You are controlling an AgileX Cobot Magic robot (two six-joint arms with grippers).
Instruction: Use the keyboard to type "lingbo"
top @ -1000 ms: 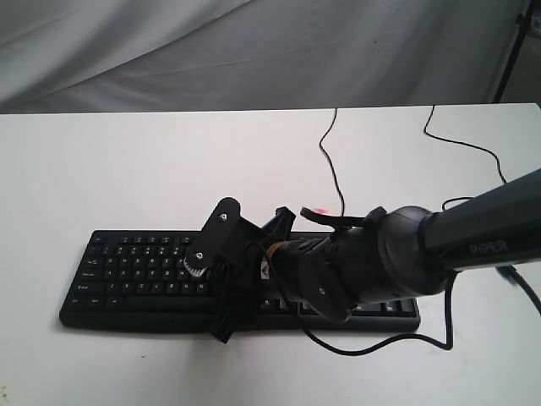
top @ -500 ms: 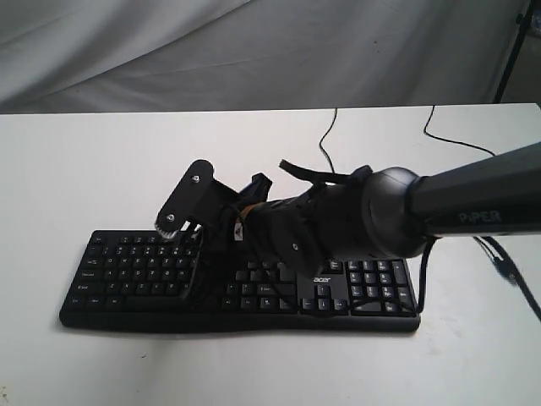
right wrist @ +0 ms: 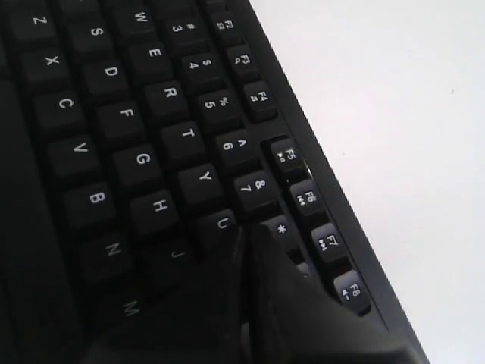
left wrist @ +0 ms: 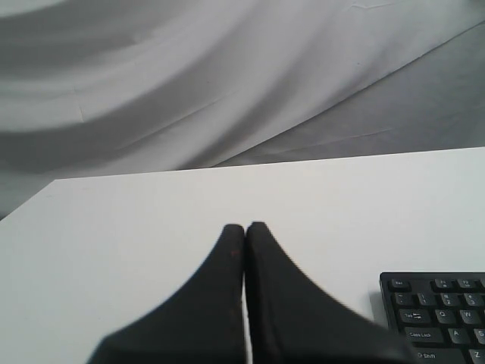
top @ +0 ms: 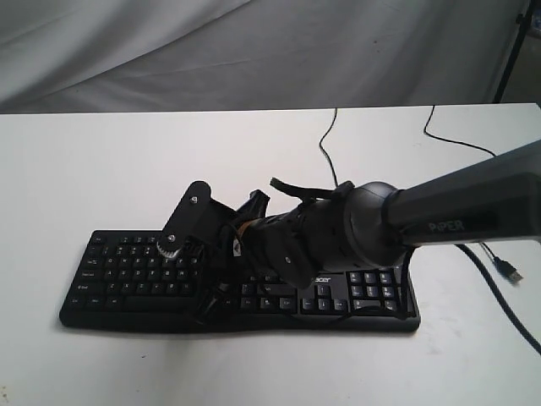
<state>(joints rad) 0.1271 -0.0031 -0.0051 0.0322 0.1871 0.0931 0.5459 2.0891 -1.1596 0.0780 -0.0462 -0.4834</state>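
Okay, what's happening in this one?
The right gripper, shut, reaches across the keyboard with its tips down among the keys beside U and 8; whether a key is being pressed can't be told. The left gripper, also shut, hangs over the white table off the keyboard's end.
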